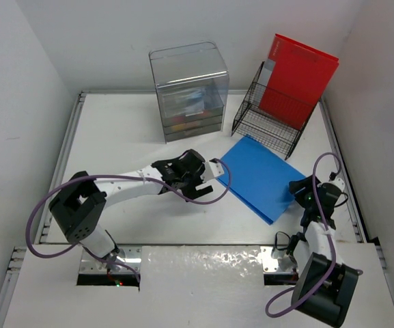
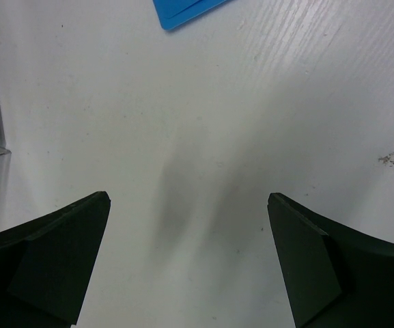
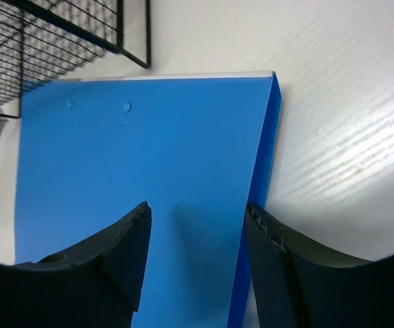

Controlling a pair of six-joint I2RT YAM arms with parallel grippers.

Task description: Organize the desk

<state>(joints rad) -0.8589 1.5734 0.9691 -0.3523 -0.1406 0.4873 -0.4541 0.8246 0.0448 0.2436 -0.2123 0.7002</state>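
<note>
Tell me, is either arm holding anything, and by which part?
Nothing seems held. The left gripper hangs open over bare desk; the right gripper straddles the blue folder at its edge, jaws apart.

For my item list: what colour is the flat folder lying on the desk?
The folder is plain blue, seen best in the right wrist view.
</note>
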